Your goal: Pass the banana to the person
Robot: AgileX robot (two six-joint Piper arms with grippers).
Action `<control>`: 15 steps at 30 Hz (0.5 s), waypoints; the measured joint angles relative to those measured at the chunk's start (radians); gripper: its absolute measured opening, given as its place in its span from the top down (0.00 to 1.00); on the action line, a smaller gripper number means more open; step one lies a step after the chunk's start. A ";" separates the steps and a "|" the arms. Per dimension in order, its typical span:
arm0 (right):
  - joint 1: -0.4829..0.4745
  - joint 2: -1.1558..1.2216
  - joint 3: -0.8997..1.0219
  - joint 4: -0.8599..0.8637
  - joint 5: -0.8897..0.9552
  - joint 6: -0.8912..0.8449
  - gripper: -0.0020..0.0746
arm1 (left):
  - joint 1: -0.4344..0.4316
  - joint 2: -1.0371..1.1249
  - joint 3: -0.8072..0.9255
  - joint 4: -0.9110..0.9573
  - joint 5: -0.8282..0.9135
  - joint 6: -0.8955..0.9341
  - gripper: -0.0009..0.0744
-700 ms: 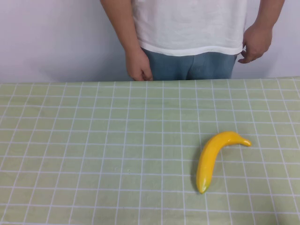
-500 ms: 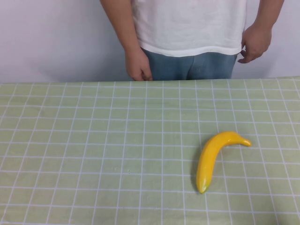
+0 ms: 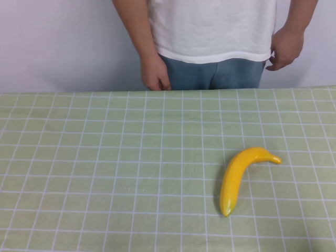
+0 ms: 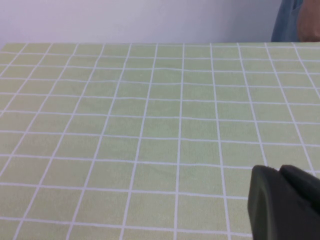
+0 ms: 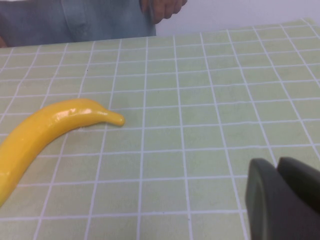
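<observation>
The yellow banana lies flat on the green checked tablecloth at the right front, its stem end toward the far right. It also shows in the right wrist view. The person stands behind the table's far edge in a white t-shirt and blue jeans, both hands hanging down. Neither arm shows in the high view. My right gripper is shut and empty, well above the cloth and apart from the banana. My left gripper is shut and empty over bare cloth.
The table's far edge runs along a plain pale wall. The person's jeans show at the far edge in the left wrist view, and a hand shows in the right wrist view.
</observation>
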State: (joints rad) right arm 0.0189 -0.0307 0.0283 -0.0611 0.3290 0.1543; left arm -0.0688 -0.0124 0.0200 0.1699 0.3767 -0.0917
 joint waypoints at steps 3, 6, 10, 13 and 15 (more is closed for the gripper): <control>0.000 0.000 0.000 0.000 -0.016 0.000 0.98 | 0.000 0.000 0.000 0.000 0.000 0.000 0.99; 0.000 0.000 0.000 0.000 -0.068 0.000 0.98 | 0.000 0.000 0.000 0.000 0.000 0.000 0.99; 0.000 0.000 0.000 0.000 -0.152 0.000 0.98 | 0.000 0.000 0.000 0.000 0.000 0.000 0.99; 0.000 0.000 0.000 0.000 -0.208 0.000 0.98 | 0.000 0.000 0.000 0.000 0.000 0.000 0.99; 0.000 0.000 0.000 0.002 -0.272 0.000 0.98 | 0.000 0.000 0.000 0.000 0.000 0.000 0.99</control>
State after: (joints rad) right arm 0.0189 -0.0307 0.0283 -0.0588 0.0565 0.1543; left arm -0.0688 -0.0124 0.0200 0.1699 0.3767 -0.0917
